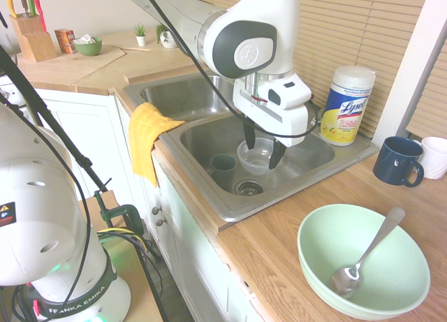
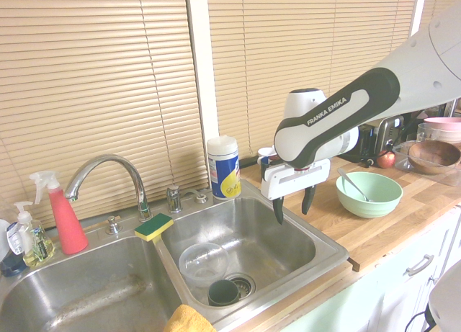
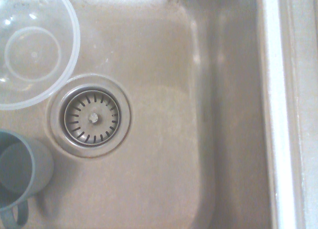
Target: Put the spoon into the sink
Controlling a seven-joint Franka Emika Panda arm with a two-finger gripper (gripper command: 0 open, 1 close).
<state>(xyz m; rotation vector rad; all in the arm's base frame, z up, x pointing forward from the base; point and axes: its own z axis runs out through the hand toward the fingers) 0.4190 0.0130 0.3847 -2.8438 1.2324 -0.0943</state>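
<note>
The silver spoon [image 1: 367,255] lies in the pale green bowl [image 1: 367,294] on the wooden counter, its handle leaning on the rim; from the other side the spoon [image 2: 351,182] pokes out of that bowl [image 2: 369,197]. My gripper [image 1: 263,146] hangs open and empty above the right basin of the steel sink [image 1: 307,165], well away from the spoon. In the second exterior view the gripper [image 2: 293,205] is above the sink [image 2: 288,256]. The wrist view looks down on the sink floor [image 3: 164,154] and its drain strainer [image 3: 93,116].
In the basin sit a clear plastic bowl [image 1: 255,155] and a grey cup [image 1: 223,167]. A yellow cloth [image 1: 148,139] drapes over the sink edge. A Lysol wipes canister [image 1: 347,105], a dark blue mug [image 1: 398,161] and a white mug [image 1: 436,156] stand on the counter.
</note>
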